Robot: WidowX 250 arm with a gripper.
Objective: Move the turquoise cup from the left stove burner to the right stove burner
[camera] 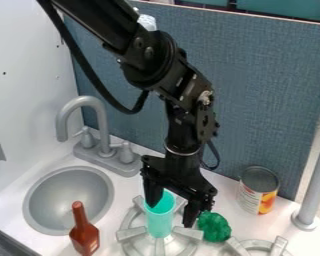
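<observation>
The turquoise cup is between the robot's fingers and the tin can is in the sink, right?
The tin can isn't in the sink: the camera view shows it on the counter by the blue panel. The turquoise cup isn't between the robot's fingers: one is over its opening, the other to its right.

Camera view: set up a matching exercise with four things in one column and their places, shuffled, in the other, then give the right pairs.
Things
1. turquoise cup
2. red-brown bottle
3. can
4. green lumpy item

Places
A. near the foot of the blue panel
B. beside the sink basin
C. at the left burner, with a finger of the gripper over its opening
D. between the left and right burners

Pairs: 1-C, 2-B, 3-A, 4-D
</observation>
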